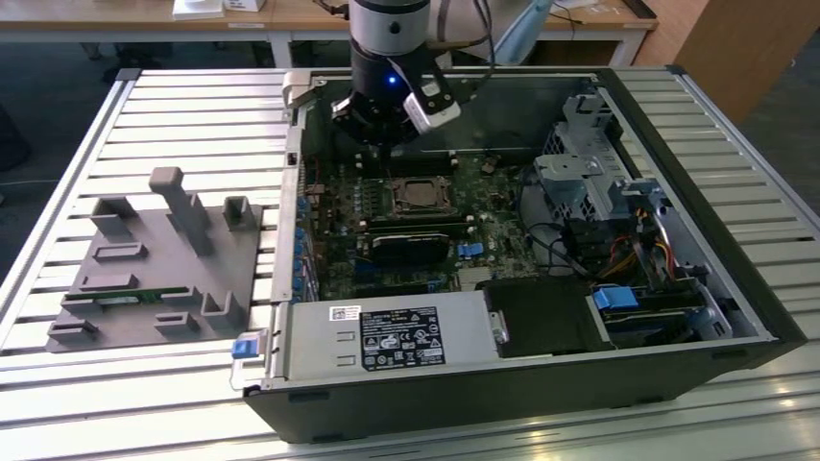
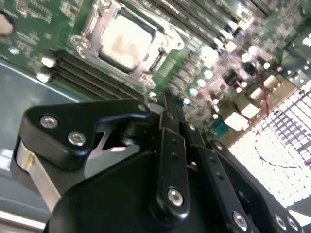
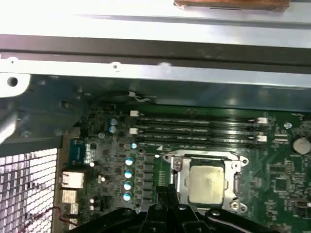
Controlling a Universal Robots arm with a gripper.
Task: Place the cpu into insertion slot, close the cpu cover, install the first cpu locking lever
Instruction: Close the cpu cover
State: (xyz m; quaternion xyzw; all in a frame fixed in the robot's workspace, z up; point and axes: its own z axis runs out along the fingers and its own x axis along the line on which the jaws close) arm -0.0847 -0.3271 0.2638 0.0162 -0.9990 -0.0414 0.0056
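The cpu (image 3: 206,183) (image 2: 124,40) shows its pale silver face and lies flat in the insertion slot (image 1: 421,196) on the green board. The cpu cover (image 3: 202,157) (image 2: 89,30), a silvery frame, lies down around the chip's edges in both wrist views. A thin metal lever (image 3: 236,183) runs along one side of the frame. My gripper (image 1: 375,146) (image 3: 165,192) (image 2: 164,101) hovers above the board just beside the socket, on the exterior view's left and far side of it. Its black fingers are shut together with nothing between them.
The open computer case (image 1: 717,317) holds a black module (image 1: 413,246), a power supply (image 1: 384,338) and a drive cage with cables (image 1: 592,178). Memory slots (image 3: 194,129) run beside the socket. A grey fixture block (image 1: 160,259) sits on the slatted table at the exterior view's left.
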